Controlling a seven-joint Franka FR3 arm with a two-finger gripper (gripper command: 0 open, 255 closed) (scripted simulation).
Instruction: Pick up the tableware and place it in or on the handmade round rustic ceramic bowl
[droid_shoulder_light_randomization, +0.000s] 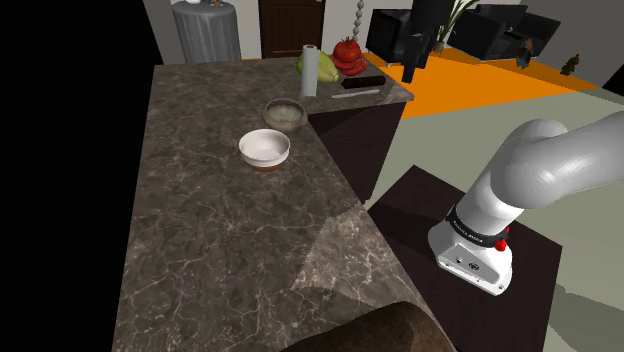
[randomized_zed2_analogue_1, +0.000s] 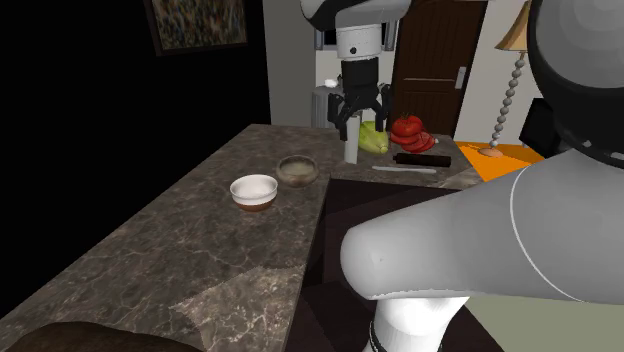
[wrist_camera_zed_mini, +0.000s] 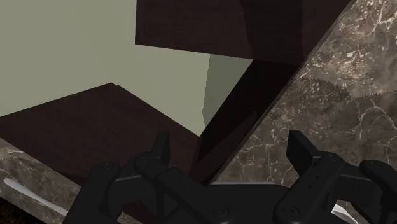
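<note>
Two close together, white bowl (droid_shoulder_light_randomization: 264, 147), greyish bowl (droid_shoulder_light_randomization: 285, 114), tool (randomized_zed2_analogue_1: 362, 128) spread

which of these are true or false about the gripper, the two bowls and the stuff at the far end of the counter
1. The gripper is open and holds nothing. True.
2. The white bowl sits inside the tan bowl. False: the two stand side by side on the counter, neither inside the other.
3. A sliced red tomato lies at the counter's far end. True.
4. The paper towel roll lies on its side. False: it stands upright.
</note>
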